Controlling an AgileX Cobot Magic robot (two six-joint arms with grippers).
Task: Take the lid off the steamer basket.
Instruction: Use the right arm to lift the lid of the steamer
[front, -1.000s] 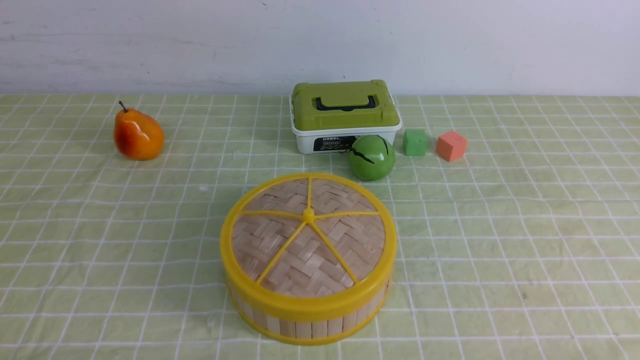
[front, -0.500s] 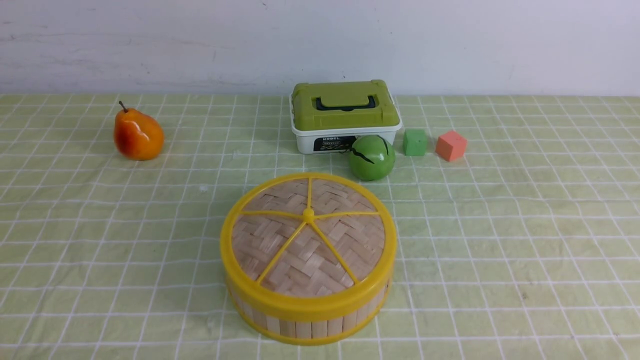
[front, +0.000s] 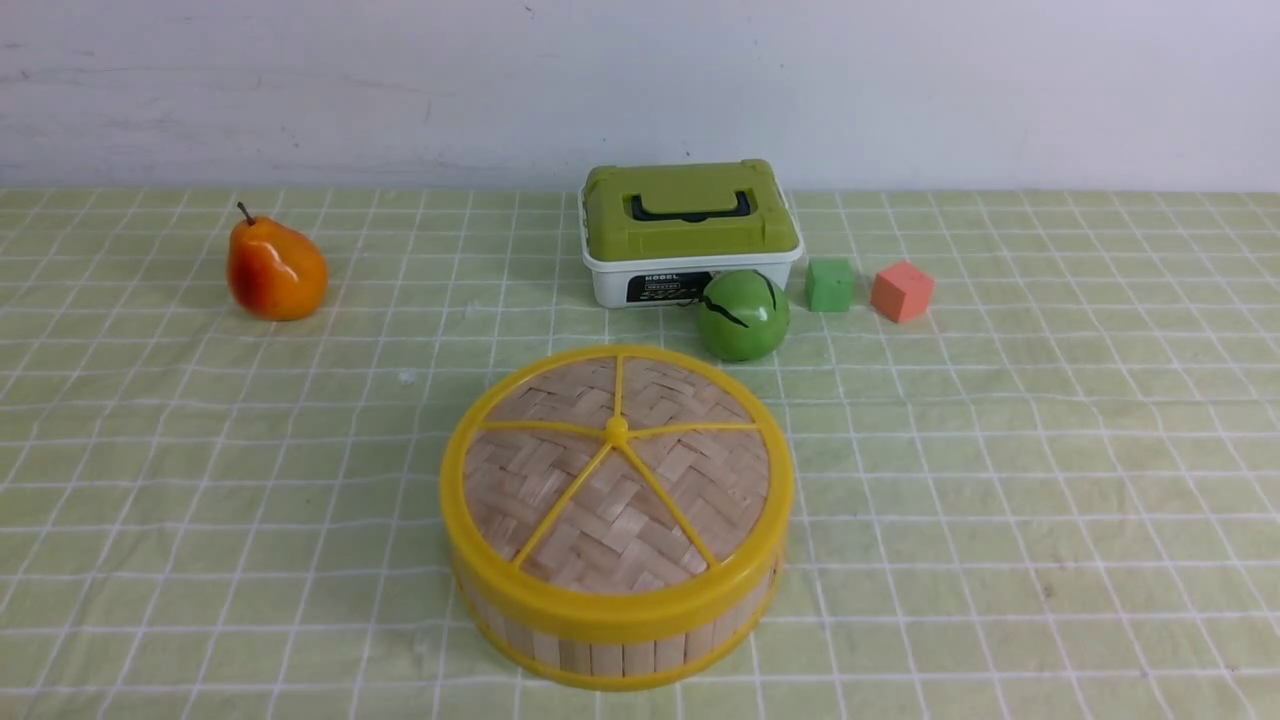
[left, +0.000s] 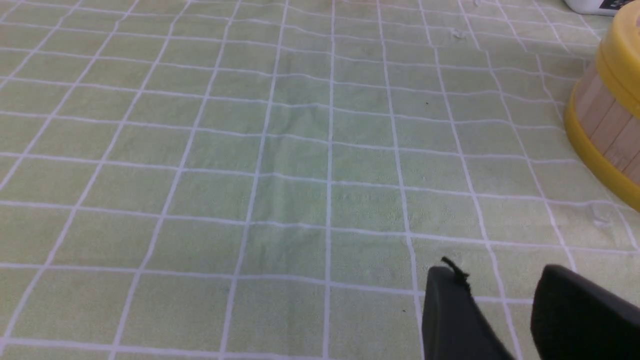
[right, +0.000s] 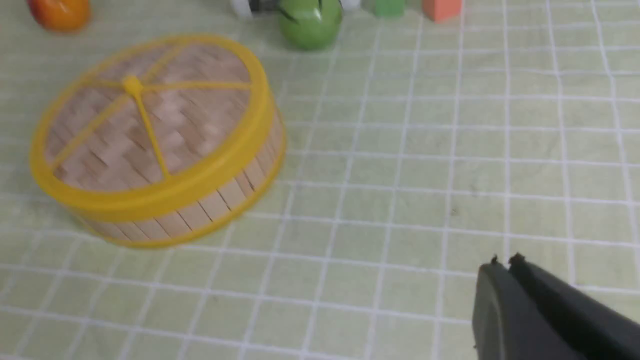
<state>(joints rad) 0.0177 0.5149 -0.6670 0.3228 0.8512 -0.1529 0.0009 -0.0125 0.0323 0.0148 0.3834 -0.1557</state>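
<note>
The lid (front: 617, 470), woven pale bamboo with a yellow rim, spokes and centre knob, sits closed on the steamer basket (front: 620, 655) at the table's front centre. Neither arm shows in the front view. In the left wrist view my left gripper (left: 500, 275) is open and empty above bare cloth; the basket's slatted wall (left: 600, 125) and the lid's rim (left: 620, 60) stand apart from it at the frame's edge. In the right wrist view my right gripper (right: 505, 262) is shut and empty, well away from the lid (right: 145, 115) and the basket (right: 220, 200).
An orange pear (front: 276, 270) lies at the back left. A white box with an olive-green top (front: 690, 235) stands at the back centre, with a green ball (front: 743, 314), a green cube (front: 830, 284) and an orange cube (front: 902, 291) beside it.
</note>
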